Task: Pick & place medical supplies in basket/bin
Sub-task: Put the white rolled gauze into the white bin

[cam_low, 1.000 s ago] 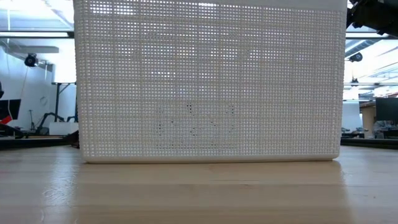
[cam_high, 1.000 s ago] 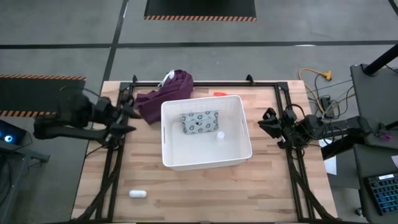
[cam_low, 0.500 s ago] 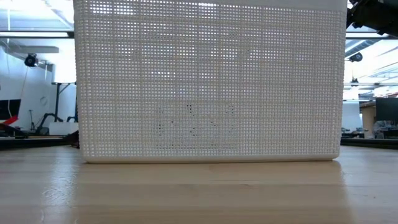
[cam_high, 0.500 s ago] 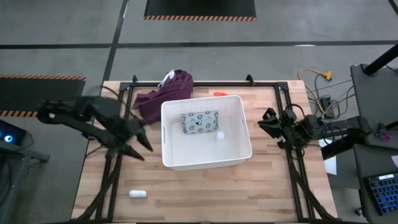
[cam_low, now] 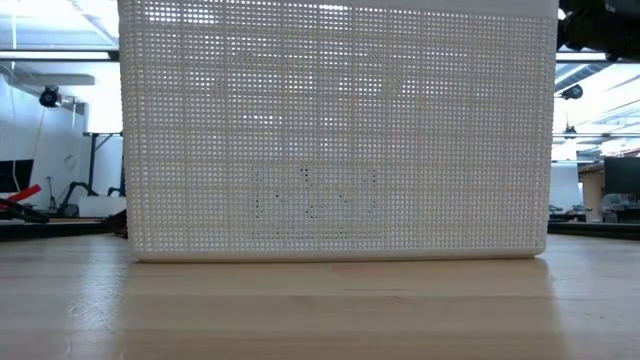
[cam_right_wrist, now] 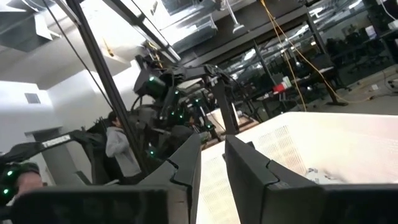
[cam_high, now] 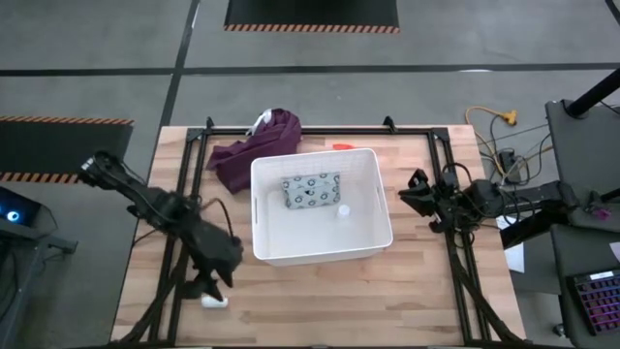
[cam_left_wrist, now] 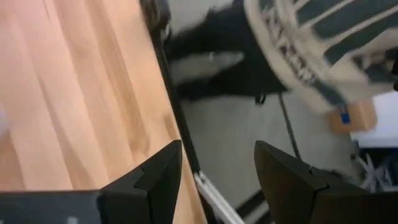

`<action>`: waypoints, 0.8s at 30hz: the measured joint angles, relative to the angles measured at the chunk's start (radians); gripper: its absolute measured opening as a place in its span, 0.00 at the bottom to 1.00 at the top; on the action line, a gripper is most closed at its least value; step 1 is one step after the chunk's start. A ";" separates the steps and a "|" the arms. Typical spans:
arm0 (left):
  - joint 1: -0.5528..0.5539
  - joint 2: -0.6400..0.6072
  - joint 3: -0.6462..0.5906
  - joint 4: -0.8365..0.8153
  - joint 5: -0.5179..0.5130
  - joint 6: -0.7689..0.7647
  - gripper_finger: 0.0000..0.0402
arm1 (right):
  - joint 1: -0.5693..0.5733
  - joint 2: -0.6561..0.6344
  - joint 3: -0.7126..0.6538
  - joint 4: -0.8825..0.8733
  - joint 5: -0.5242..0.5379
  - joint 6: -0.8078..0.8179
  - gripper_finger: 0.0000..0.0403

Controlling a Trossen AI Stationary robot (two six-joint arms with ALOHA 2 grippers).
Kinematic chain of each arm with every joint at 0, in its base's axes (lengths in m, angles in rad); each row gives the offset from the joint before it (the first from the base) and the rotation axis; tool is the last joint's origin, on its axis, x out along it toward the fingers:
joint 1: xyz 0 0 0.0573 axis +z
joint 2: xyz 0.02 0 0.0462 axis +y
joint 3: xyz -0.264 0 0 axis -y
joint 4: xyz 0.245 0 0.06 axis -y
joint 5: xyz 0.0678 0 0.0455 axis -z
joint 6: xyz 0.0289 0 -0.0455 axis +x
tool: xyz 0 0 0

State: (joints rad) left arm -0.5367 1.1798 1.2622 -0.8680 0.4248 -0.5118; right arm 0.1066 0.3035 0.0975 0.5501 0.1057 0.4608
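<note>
The white bin (cam_high: 320, 242) stands mid-table and fills the low view (cam_low: 340, 130). The grey-green packet (cam_high: 310, 190) and the tiny white bottle (cam_high: 342, 209) lie on its floor. The orange tube (cam_high: 341, 146) lies on the table behind the bin's far wall. The white oblong piece (cam_high: 215, 301) lies on the table near the near left corner. My left gripper (cam_high: 217, 285) is open just on the far side of the piece, pointing toward the near edge; in its wrist view (cam_left_wrist: 217, 180) nothing is between the fingers. My right gripper (cam_high: 411, 194) waits, shut, right of the bin.
A purple cloth (cam_high: 254, 147) lies bunched at the bin's far left corner. Black frame rails (cam_high: 174, 262) run along the table's left and right sides. Bare wood lies between the bin and the near edge.
My left arm has swung from the table's far left side toward the near edge and gone down, so its gripper now stands close to the white oblong piece. The piece and the bin have not moved.
</note>
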 joint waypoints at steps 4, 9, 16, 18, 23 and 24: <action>-0.073 0.056 -0.044 -0.038 0.001 -0.064 0.46 | 0.000 0.000 0.000 -0.003 0.000 0.000 0.16; -0.147 0.117 -0.124 -0.032 0.000 -0.163 0.46 | 0.000 0.000 0.000 -0.002 0.000 0.000 0.16; -0.202 0.190 -0.288 0.006 -0.004 -0.392 0.46 | 0.000 0.000 0.000 -0.011 0.000 0.000 0.15; -0.217 0.196 -0.335 0.054 -0.004 -0.435 0.46 | 0.000 0.000 0.000 -0.023 0.000 0.000 0.15; -0.242 0.193 -0.428 0.211 -0.006 -0.507 0.46 | 0.000 0.000 0.000 -0.026 0.000 0.000 0.15; -0.244 0.193 -0.442 0.241 -0.011 -0.520 0.46 | 0.000 0.000 0.000 -0.026 0.000 0.000 0.15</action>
State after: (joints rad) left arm -0.7811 1.3724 0.8203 -0.6271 0.4141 -1.0316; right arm 0.1066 0.3038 0.0975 0.5243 0.1059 0.4606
